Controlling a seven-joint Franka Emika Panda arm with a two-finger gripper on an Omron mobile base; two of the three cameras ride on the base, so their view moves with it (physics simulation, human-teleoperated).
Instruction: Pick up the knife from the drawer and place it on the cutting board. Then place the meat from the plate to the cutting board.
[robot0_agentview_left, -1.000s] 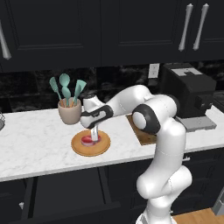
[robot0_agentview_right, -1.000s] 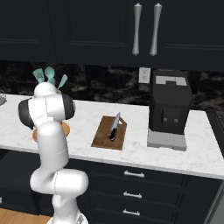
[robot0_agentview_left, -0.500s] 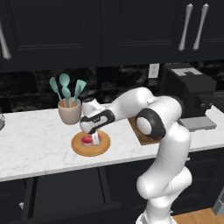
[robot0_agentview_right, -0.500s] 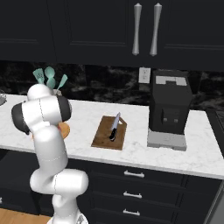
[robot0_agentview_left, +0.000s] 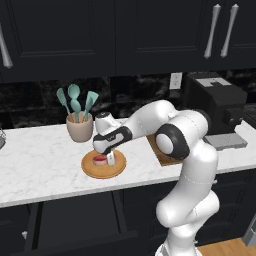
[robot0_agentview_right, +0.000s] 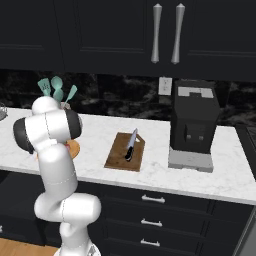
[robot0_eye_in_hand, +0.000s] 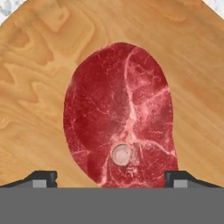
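The meat (robot0_eye_in_hand: 120, 127), a red oval steak with a pink-white rim, lies on the round tan plate (robot0_eye_in_hand: 39, 83). My gripper (robot0_eye_in_hand: 110, 177) hangs open just above it, one fingertip (robot0_eye_in_hand: 41, 177) on each side of the steak's near end. From the left base view, the gripper (robot0_agentview_left: 105, 159) is down at the plate (robot0_agentview_left: 104, 171), right over the meat (robot0_agentview_left: 99, 160). The knife (robot0_agentview_right: 131, 145) lies on the dark brown cutting board (robot0_agentview_right: 123, 152), black handle toward the front. Shut drawer fronts (robot0_agentview_right: 150, 199) sit under the counter.
A beige crock of teal utensils (robot0_agentview_left: 79, 127) stands just behind the plate. A black coffee machine (robot0_agentview_right: 194, 125) stands to the right of the board. The white marble counter (robot0_agentview_left: 35, 160) runs left, with dark cabinets above.
The hand has sunk from above the plate to just over the meat. The jaws have narrowed slightly. Knife and board have not moved.
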